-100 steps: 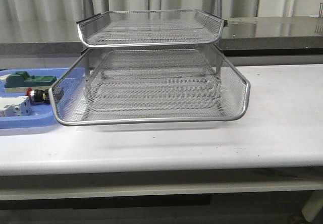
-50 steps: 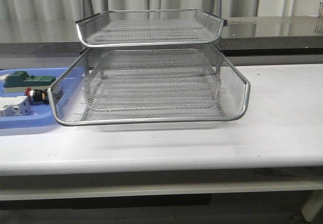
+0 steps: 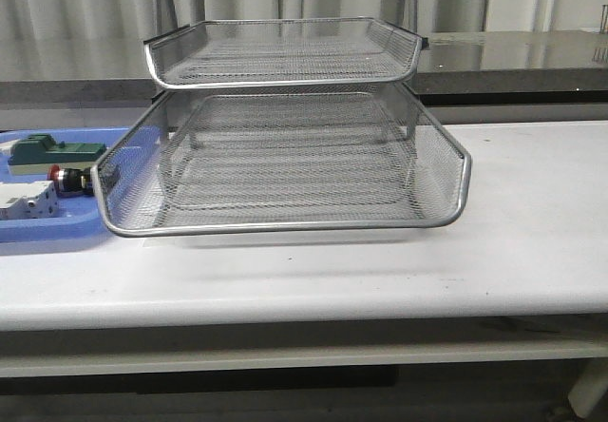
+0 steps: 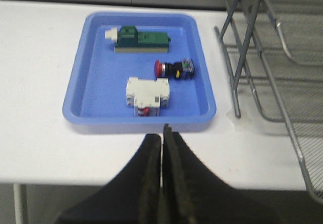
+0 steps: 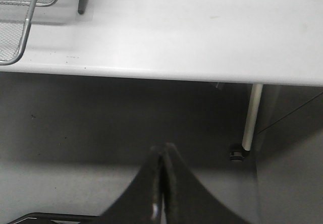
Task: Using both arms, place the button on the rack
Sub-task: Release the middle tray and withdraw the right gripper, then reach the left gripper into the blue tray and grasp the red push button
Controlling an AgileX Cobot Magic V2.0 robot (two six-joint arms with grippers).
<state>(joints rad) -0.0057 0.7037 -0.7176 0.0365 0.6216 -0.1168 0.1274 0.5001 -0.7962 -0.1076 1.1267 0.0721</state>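
1. Rack (image 3: 285, 156): same spot as a second ago, tiers empty; scene static.
2. Blue tray (image 4: 91, 103): unmoved beside the rack's left.
3. Left gripper (image 4: 162, 133): jaws closed on nothing, short of the tray.
4. Right gripper (image 5: 160, 156): closed, empty, off the table edge.
5. Button (image 4: 174, 68): lying in the tray, ungrasped. Task likely not begun.

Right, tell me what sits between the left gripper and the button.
In the left wrist view, the white breaker block and the blue tray's near rim lie between the shut left gripper and the button.
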